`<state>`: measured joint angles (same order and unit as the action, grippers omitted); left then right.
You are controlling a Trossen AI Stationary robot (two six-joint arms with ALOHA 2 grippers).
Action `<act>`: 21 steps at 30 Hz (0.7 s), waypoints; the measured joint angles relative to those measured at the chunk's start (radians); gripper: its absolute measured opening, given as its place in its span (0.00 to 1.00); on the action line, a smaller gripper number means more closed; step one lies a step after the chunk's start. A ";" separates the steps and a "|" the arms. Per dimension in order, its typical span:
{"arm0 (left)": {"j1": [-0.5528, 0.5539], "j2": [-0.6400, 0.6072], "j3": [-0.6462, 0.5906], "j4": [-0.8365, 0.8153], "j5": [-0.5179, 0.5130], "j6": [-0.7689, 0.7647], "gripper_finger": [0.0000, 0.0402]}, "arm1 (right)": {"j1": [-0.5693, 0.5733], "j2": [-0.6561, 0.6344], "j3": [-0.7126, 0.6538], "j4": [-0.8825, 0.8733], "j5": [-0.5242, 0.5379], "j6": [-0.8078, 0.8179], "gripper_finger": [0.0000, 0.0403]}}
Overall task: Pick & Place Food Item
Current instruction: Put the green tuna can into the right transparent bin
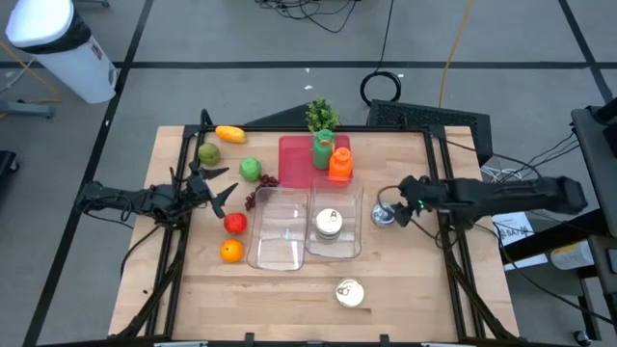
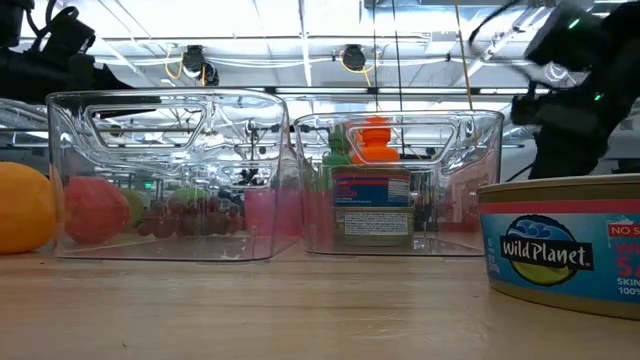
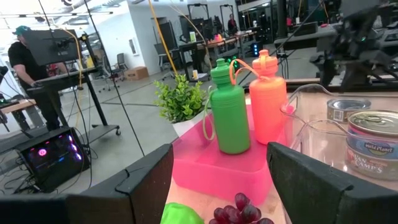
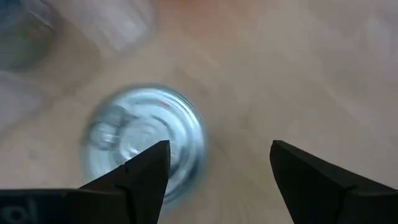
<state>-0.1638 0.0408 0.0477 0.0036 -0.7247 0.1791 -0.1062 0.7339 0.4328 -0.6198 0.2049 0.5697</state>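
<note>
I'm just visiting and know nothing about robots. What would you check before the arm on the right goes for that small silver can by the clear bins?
1. Right gripper fingers apart: ok, open.
2. Silver can under the gripper: not ok; in the right wrist view it sits off toward one finger, not centred.
3. Can upright on the table: ok, its round top faces up.
4. Room in the right clear bin: ok, two stacked cans inside, space beside them.
5. Left gripper out of the way: ok, open, over by the fruit.
6. Height above the can: cannot tell.
</note>
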 joint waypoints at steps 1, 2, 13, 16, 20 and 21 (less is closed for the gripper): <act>0.000 0.000 0.000 0.000 0.000 0.000 0.68 | -0.039 0.030 0.000 0.015 -0.040 -0.017 0.65; 0.000 0.000 0.000 0.000 0.000 0.000 0.68 | -0.075 0.062 0.000 0.035 -0.077 -0.034 0.65; 0.000 0.000 0.000 0.000 0.000 0.000 0.68 | -0.287 0.346 0.040 0.079 0.021 -0.032 0.65; 0.000 0.000 0.000 0.000 0.000 0.000 0.68 | -0.300 0.368 0.055 0.091 0.055 -0.006 0.65; 0.000 0.000 0.000 0.000 0.000 0.000 0.68 | -0.300 0.372 0.055 0.173 -0.148 -0.020 0.65; 0.000 0.000 0.000 0.000 0.000 0.000 0.68 | -0.295 0.372 0.054 0.185 -0.217 -0.034 0.65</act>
<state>-0.1640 0.0408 0.0475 0.0035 -0.7248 0.1791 -0.4014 1.1058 0.4864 -0.4346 -0.0121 0.5362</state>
